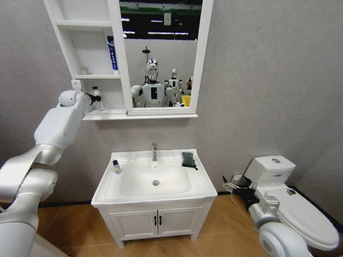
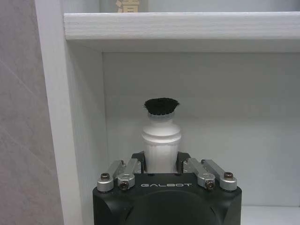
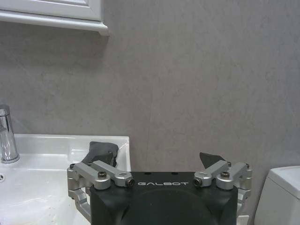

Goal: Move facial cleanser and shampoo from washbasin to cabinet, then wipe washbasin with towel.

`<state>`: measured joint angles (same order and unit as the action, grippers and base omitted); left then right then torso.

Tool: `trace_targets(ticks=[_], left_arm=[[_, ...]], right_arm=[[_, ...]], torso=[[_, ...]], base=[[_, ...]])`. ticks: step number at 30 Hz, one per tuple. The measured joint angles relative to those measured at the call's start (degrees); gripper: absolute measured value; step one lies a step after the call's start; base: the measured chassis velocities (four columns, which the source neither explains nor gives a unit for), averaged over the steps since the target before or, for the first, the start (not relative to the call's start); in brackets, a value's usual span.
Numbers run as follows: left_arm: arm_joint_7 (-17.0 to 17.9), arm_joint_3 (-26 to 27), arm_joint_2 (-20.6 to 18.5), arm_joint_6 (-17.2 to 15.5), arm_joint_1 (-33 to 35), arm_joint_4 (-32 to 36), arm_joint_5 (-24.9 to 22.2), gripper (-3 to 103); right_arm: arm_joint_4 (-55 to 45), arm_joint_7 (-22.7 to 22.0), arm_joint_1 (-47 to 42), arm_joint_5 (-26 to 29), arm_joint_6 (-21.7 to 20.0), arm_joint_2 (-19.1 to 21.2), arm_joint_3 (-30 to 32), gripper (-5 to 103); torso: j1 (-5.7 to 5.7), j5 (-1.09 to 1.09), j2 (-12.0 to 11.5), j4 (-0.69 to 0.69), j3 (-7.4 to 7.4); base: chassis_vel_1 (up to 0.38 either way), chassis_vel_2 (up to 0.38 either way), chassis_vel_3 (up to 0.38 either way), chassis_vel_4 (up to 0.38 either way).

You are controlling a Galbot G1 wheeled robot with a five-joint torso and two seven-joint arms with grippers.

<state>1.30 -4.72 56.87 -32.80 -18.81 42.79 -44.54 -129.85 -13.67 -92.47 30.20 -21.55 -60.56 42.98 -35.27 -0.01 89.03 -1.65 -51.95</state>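
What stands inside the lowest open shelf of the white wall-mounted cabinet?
A white bottle with a black bristled top stands inside the cabinet, between the jaws of the left gripper. The gripper's black body covers the bottle's base and the shelf floor under it.

Light is even and fairly bright, coming from above: the mirror (image 1: 161, 53) reflects ceiling strip lights. Shadows are soft, under the cabinet (image 1: 88, 64) shelves and beneath the washbasin (image 1: 155, 182) rim. The head view bends straight lines toward its edges, and the near arm on the left looks swollen. In the left wrist view the bottle (image 2: 161, 136) is sharp.
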Motion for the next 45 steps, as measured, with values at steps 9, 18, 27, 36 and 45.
trace_targets(ticks=[9, 18, 27, 36, 45], left_arm=[[0.5, -0.3, 0.3, 0.7, -0.6, -1.3, 0.1, 68], [5.9, 1.4, -4.2, -0.7, 4.4, 11.0, -3.9, 98], [23.5, 9.7, -18.4, -1.3, 25.9, 46.5, -22.7, 100], [25.3, 21.5, -18.6, 10.9, 61.5, 62.6, -13.4, 100], [20.7, 21.5, -3.7, 21.3, 72.2, 50.1, 2.7, 100]], right_arm=[[0.0, 0.0, 0.1, 0.2, 0.0, 0.5, 0.1, 100], [-0.2, -0.4, 0.0, 0.2, 0.0, 0.6, 0.2, 100], [-1.1, -0.8, -0.9, 0.1, 0.1, -0.4, 1.2, 100], [-1.7, -1.0, -0.7, -0.6, -0.2, -1.1, -0.5, 100], [-2.1, -1.4, -1.8, -1.1, -0.3, -1.1, -0.4, 100]], torso=[[0.00, 0.00, 0.0, -0.01, 0.00], [-0.01, -0.03, 0.0, -0.02, 0.00], [0.01, -0.01, 0.0, 0.00, 0.02], [0.01, 0.02, 0.0, 0.00, 0.01], [0.00, 0.01, 0.0, -0.03, 0.00]], base=[[0.000, 0.000, 0.000, 0.000], [0.000, 0.000, 0.000, 0.000], [0.000, 0.000, 0.000, 0.000], [0.000, 0.000, 0.000, 0.000], [0.000, 0.000, 0.000, 0.000]])
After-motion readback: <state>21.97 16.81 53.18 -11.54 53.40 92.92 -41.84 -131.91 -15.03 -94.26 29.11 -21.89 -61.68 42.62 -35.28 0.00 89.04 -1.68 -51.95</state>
